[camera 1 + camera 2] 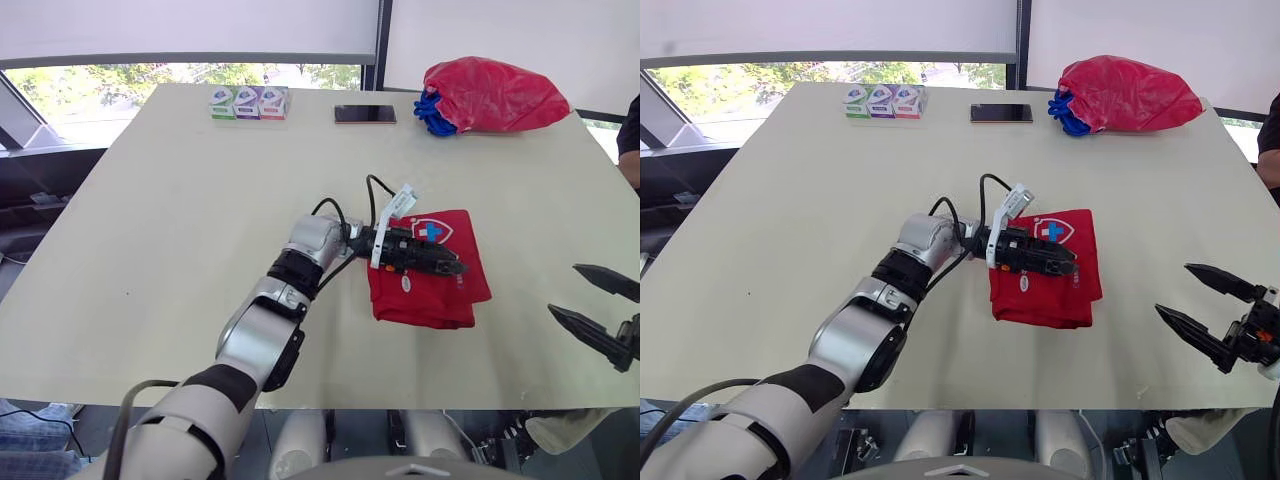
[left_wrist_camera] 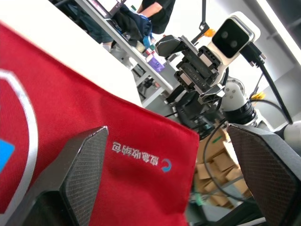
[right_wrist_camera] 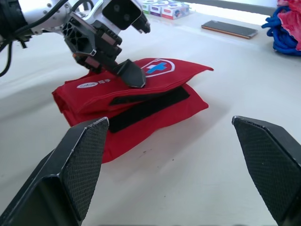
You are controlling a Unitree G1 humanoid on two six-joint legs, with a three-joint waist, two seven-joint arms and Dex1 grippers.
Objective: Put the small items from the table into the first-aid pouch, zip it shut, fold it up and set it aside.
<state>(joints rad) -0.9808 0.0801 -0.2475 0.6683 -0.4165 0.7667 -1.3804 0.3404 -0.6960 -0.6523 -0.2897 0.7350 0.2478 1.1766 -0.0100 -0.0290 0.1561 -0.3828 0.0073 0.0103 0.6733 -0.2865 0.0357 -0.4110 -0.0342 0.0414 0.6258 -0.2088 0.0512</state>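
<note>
Cartons [image 1: 248, 102], three small ones in green, purple and pink, stand in a tight row at the far edge of the counter [image 1: 180, 220], a smooth, pale beige slab. Just right of them along that same edge lies a phone [image 1: 365, 114], flat and dark with a coppery sheen.

Nearer the middle, a little toward the right edge, the first-aid pouch [image 1: 430, 300] lies folded into a thick, roughly square bundle of red woven fabric. Its top face carries a white shield outline with a blue cross, and the right wrist view shows a matte black strip running along its folded side. The left gripper [image 1: 452, 266] lies across the top of the pouch. Its two black, finely textured fingers are spread apart, with one tip resting on the upper flap.

At the far right corner sits a crinkled, glossy red plastic bag [image 1: 495, 95], with a blue bundle [image 1: 430, 112] bunched at its left end.

By the right edge, close to the near corner, the right gripper [image 1: 1173, 290] hangs with its tapered fingers wide apart and holds nothing. It is well apart from the pouch.
</note>
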